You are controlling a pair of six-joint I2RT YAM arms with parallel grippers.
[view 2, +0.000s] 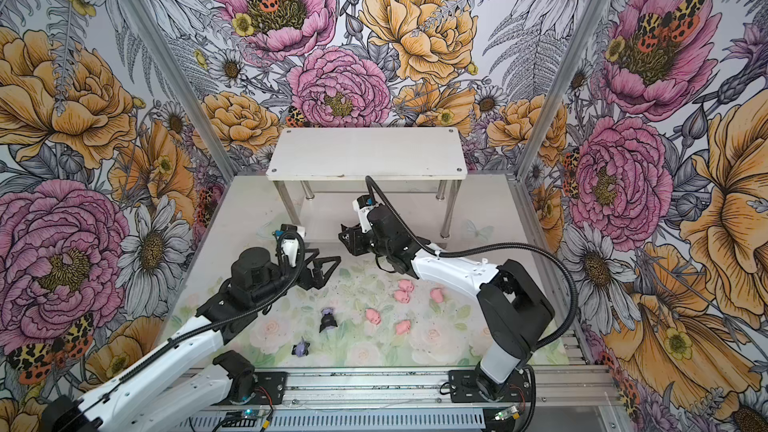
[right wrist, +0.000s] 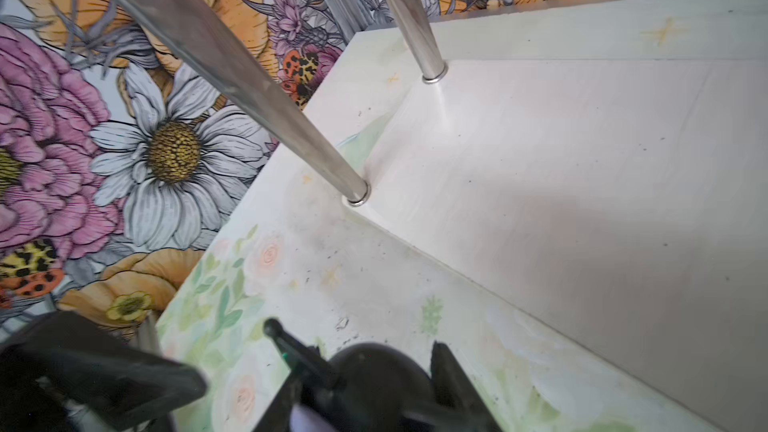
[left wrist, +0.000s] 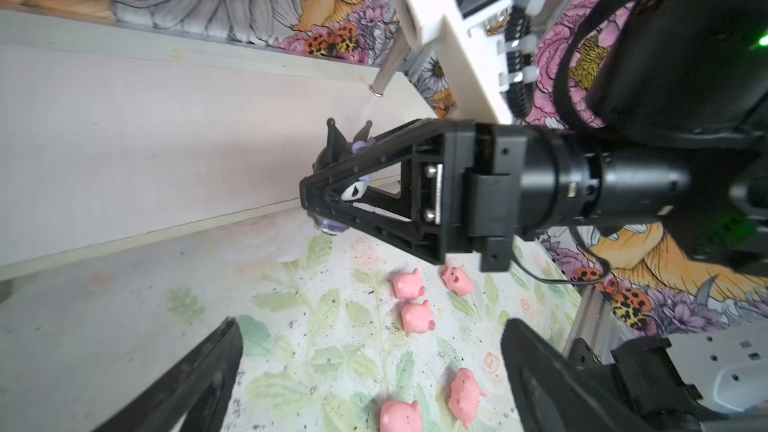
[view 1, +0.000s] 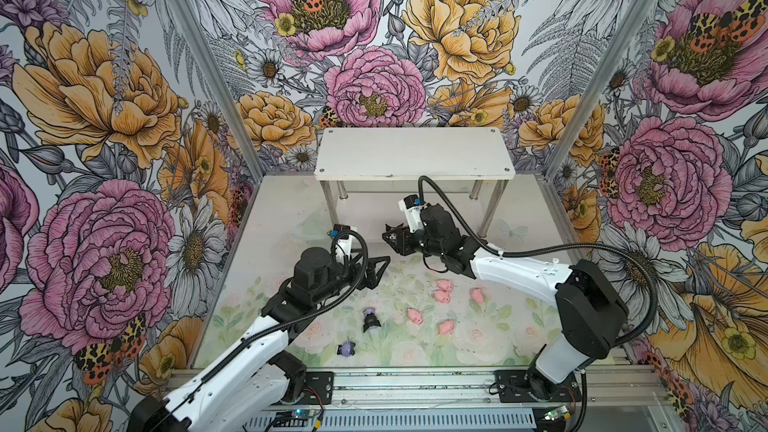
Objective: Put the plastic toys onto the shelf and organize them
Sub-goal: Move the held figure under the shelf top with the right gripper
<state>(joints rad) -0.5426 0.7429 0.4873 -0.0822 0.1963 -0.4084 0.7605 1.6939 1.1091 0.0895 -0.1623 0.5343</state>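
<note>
Now | right gripper (left wrist: 316,198) pinches black-eared figure (left wrist: 327,153) (level) | left gripper (view 1: 382,271) splayed

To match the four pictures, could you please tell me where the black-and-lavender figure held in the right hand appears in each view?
Left wrist: the black-and-lavender figure is mid-frame, gripped in the right hand.
Right wrist: its black head shows at the bottom edge.
Top view: not discernible inside the right hand, near centre.
Top view: likewise, inside that hand.
Shared landmark: the shelf's lower board.
</note>
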